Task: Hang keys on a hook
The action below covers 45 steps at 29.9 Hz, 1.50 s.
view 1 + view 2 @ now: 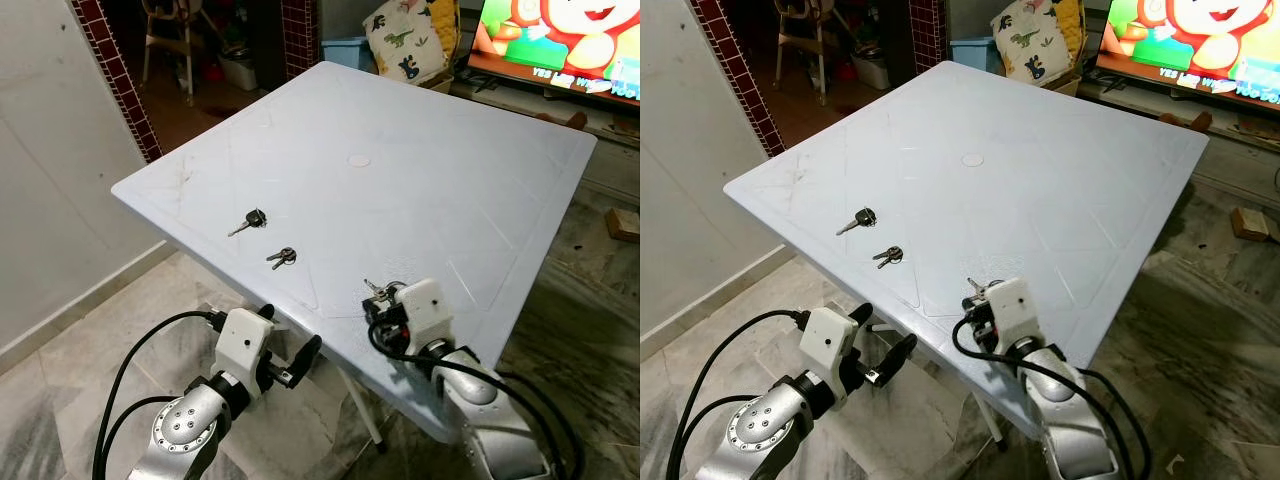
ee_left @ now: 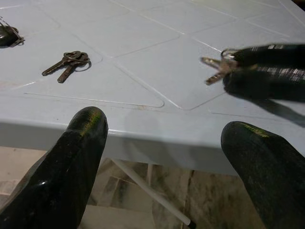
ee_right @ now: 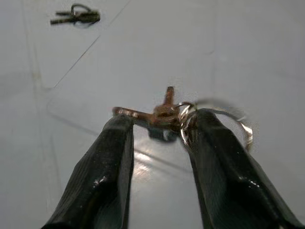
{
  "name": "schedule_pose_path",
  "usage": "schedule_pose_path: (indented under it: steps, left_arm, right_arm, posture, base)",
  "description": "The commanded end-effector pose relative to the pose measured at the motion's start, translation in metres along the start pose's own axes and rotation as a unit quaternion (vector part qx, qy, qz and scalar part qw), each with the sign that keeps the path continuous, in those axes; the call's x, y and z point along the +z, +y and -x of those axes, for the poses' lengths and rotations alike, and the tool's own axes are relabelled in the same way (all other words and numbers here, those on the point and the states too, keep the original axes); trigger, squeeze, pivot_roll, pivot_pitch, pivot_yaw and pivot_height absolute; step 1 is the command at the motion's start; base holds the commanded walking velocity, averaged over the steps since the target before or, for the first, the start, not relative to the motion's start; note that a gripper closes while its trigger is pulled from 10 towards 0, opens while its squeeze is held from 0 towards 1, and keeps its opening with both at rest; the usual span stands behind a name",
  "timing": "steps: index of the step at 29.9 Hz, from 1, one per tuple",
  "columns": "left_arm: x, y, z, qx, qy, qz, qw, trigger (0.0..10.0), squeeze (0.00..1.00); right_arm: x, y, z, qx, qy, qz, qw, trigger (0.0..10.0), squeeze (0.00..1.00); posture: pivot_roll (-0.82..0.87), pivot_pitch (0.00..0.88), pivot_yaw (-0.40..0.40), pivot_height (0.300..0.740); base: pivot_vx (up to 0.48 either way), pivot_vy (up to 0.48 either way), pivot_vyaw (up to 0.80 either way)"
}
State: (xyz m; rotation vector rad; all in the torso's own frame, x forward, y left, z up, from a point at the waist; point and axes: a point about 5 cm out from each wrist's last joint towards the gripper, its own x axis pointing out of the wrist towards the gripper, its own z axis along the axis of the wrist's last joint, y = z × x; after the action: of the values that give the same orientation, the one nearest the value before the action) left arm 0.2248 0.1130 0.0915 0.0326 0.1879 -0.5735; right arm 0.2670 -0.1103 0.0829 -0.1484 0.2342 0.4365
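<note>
Brass keys (image 3: 164, 113) between right hand's open fingertips (ring blurred); tabletop (image 1: 400, 180).

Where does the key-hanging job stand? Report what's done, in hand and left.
Done: nothing is hung yet. In hand: nothing yet; the right end effector is open around a bunch of keys at the near edge of the white table. The left end effector is open by that edge. Left: gripping, lifting and carrying the bunch to a hook; two more key sets lie on the table.

Three key sets lie on the table (image 1: 420, 150): black-headed key (image 1: 247, 220) farthest left, brass keys (image 1: 282, 257) beside, ringed keys (image 1: 375, 291) rightmost.
</note>
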Motion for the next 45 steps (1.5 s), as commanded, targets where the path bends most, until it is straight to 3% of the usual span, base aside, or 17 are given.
schedule_pose_path:
  steps: [1, 2, 3, 4, 5, 6, 8, 9, 11, 12, 28, 38, 42, 45]
  left_arm:
    - [-0.002, 0.0, 0.0, 0.0, 0.003, -0.005, 1.0, 10.0, 0.0]
    - [-0.002, 0.0, 0.0, 0.0, 0.003, -0.005, 1.0, 10.0, 0.0]
    - [-0.002, 0.0, 0.0, 0.0, 0.003, -0.005, 1.0, 10.0, 0.0]
    - [-0.002, 0.001, 0.001, 0.0, 0.003, -0.005, 1.0, 10.0, 0.0]
    - [-0.002, 0.0, 0.001, 0.0, 0.003, -0.005, 1.0, 10.0, 0.0]
    - [-0.002, 0.001, 0.001, 0.001, 0.003, -0.005, 1.0, 10.0, 0.0]
    - [-0.002, 0.001, 0.001, 0.001, 0.003, -0.006, 1.0, 10.0, 0.0]
    - [-0.002, 0.0, 0.001, 0.001, 0.003, -0.006, 1.0, 10.0, 0.0]
    - [-0.002, 0.0, 0.001, 0.0, 0.004, -0.006, 1.0, 10.0, 0.0]
    - [-0.002, 0.0, 0.001, 0.0, 0.004, -0.006, 1.0, 10.0, 0.0]
    - [-0.002, 0.001, -0.002, 0.006, -0.001, -0.014, 1.0, 10.0, 0.0]
    - [0.007, 0.02, -0.003, 0.088, -0.028, -0.027, 0.995, 10.0, 0.0]
    - [0.01, 0.029, -0.004, 0.122, -0.036, -0.036, 0.991, 10.0, 0.0]
    - [0.01, 0.032, -0.004, 0.133, -0.04, -0.034, 0.99, 10.0, 0.0]
  right_arm:
    - [-0.004, 0.006, -0.005, 0.012, 0.009, 0.005, 1.0, 4.1, 0.0]
    - [-0.004, 0.006, -0.005, 0.012, 0.009, 0.006, 1.0, 4.1, 0.0]
    - [-0.004, 0.006, -0.006, 0.011, 0.009, 0.007, 1.0, 0.1, 0.0]
    - [-0.004, 0.006, -0.007, 0.008, 0.009, 0.013, 1.0, 4.7, 0.0]
    - [-0.003, 0.007, -0.007, 0.009, 0.007, 0.011, 1.0, 3.6, 0.0]
    - [-0.001, 0.007, -0.008, 0.011, 0.002, 0.009, 1.0, 0.9, 0.0]
    - [-0.001, 0.007, -0.008, 0.011, -0.001, 0.009, 1.0, 0.9, 0.0]
    - [-0.001, 0.008, -0.008, 0.012, -0.002, 0.009, 1.0, 0.0, 0.0]
    - [-0.002, 0.008, -0.009, 0.013, -0.001, 0.009, 1.0, 0.7, 0.0]
    - [-0.002, 0.008, -0.008, 0.015, -0.001, 0.009, 1.0, 0.0, 0.0]
    - [-0.003, -0.002, -0.006, 0.009, -0.004, 0.021, 1.0, 0.0, 0.0]
    - [-0.003, -0.012, -0.005, 0.007, -0.004, 0.099, 0.995, 0.0, 0.0]
    - [0.003, -0.018, -0.008, -0.008, -0.019, 0.102, 0.995, 0.0, 0.0]
    - [0.018, -0.024, -0.009, -0.031, -0.061, 0.102, 0.992, 0.0, 0.0]
  posture:
    - [0.01, 0.078, 0.06, 0.74]
    - [0.01, 0.078, 0.06, 0.74]
    - [0.01, 0.077, 0.059, 0.74]
    - [0.01, 0.077, 0.059, 0.74]
    - [0.01, 0.077, 0.059, 0.74]
    - [0.01, 0.076, 0.06, 0.74]
    - [0.01, 0.076, 0.06, 0.74]
    - [0.01, 0.076, 0.06, 0.74]
    - [0.01, 0.075, 0.06, 0.74]
    - [0.01, 0.075, 0.06, 0.74]
    - [0.0, 0.066, 0.058, 0.74]
    - [0.0, 0.063, 0.065, 0.74]
    - [0.0, 0.062, 0.067, 0.74]
    - [0.0, 0.062, 0.067, 0.74]
  base:
    - [0.0, 0.0, 0.0]
    - [0.0, 0.0, 0.0]
    - [0.0, 0.0, 0.0]
    - [0.0, 0.0, 0.0]
    - [0.0, 0.0, 0.0]
    - [0.0, 0.0, 0.0]
    - [0.0, 0.0, 0.0]
    - [0.0, 0.0, 0.0]
    - [0.0, 0.0, 0.0]
    - [0.0, 0.0, 0.0]
    - [0.0, 0.0, 0.0]
    - [0.0, 0.0, 0.0]
    - [0.0, 0.0, 0.0]
    - [0.0, 0.0, 0.0]
